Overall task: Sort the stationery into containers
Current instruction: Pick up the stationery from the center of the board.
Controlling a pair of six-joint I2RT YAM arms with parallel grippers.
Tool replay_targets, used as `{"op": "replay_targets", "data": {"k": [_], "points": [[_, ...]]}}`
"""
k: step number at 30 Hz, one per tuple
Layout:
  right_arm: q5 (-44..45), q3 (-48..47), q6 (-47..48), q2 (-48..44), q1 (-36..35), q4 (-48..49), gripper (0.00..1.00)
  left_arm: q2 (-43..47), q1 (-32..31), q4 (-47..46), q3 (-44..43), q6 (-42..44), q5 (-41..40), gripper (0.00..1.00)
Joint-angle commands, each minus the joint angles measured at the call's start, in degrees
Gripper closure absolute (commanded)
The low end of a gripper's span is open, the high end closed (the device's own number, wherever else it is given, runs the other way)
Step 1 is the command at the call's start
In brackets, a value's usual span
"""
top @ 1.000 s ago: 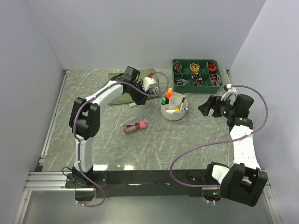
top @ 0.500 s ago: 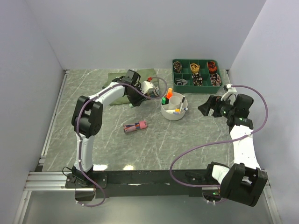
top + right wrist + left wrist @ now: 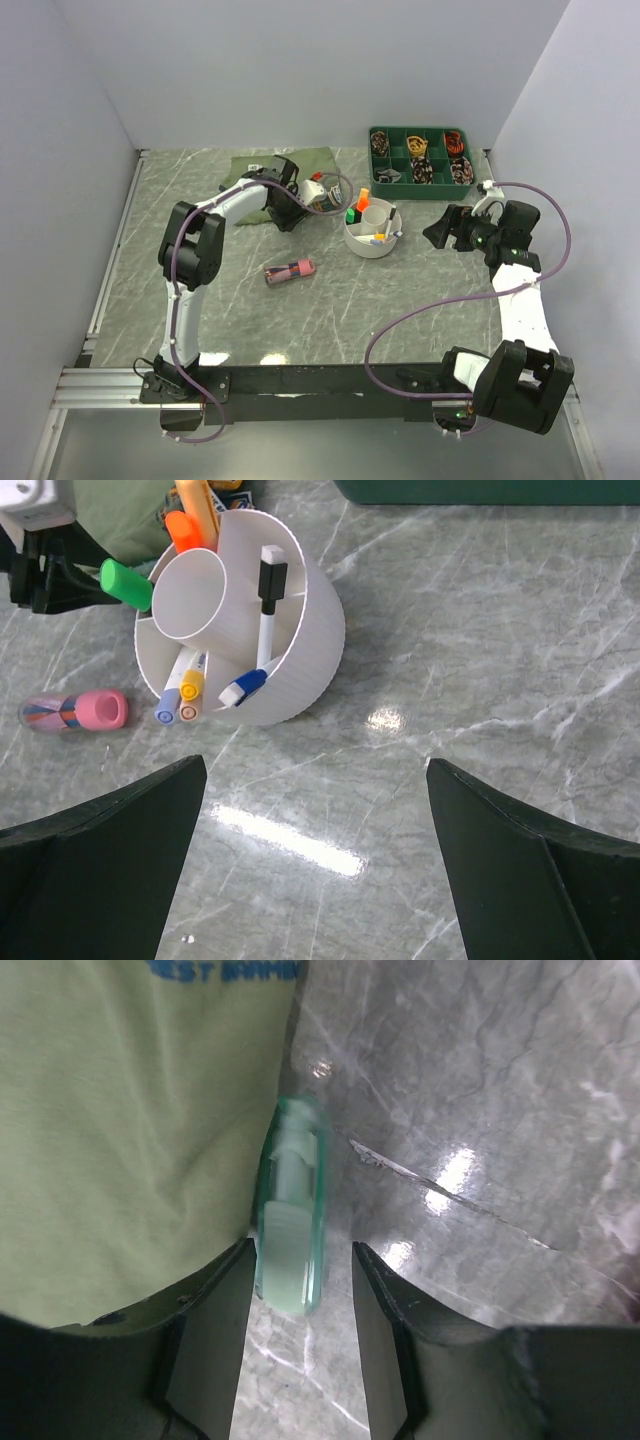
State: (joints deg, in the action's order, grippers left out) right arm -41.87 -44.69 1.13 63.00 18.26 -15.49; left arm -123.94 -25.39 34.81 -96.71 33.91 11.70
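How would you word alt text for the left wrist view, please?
A pale green marker lies on the grey marble table, along the edge of an olive-green shirt. The left fingers stand open on either side of its near end, with a gap showing on the right.

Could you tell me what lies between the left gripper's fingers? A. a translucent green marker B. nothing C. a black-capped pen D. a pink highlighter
A: the translucent green marker lies on the table inside the open left gripper, beside the olive shirt.
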Motion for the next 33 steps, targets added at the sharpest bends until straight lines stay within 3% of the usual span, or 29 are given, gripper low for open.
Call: {"op": "replay_targets", "data": {"k": [1,7,10,14,18,24,33], "points": [[-0.3,-2.0,0.5,0.3,0.5,1.7,0.00,-0.8,0.2,0.6,0.3,1.6,-0.3,0.52],[-0.2,-1.9,0.5,0.4,0.5,1.9,0.00,-1.6,0.2,1.4,1.3,2.1,-0.8,0.55],[-0.1,-2.0,0.7,0.5,0.5,1.9,0.00,-1.8,0.2,2.3,1.4,1.9,-0.4,0.63],[0.1,-2.0,0.8,0.5,0.5,1.8,0.00,-1.0,0.2,4.3,1.2,0.9,2.1,0.82],[0.4,-2.1,1.2,0.5,0.6,1.3,0.00,3.2,0.2,8.2,0.1,-0.3,7.2,0.88],[0.3,-2.1,1.1,1.0,0.7,1.8,0.00,8.1,-0.9,16.0,-8.0,-0.1,16.1,0.92],[0.6,-4.3,1.8,2.7,0.7,1.2,0.00,6.2,-2.5,8.6,-23.6,-7.2,24.4,0.97]]}}
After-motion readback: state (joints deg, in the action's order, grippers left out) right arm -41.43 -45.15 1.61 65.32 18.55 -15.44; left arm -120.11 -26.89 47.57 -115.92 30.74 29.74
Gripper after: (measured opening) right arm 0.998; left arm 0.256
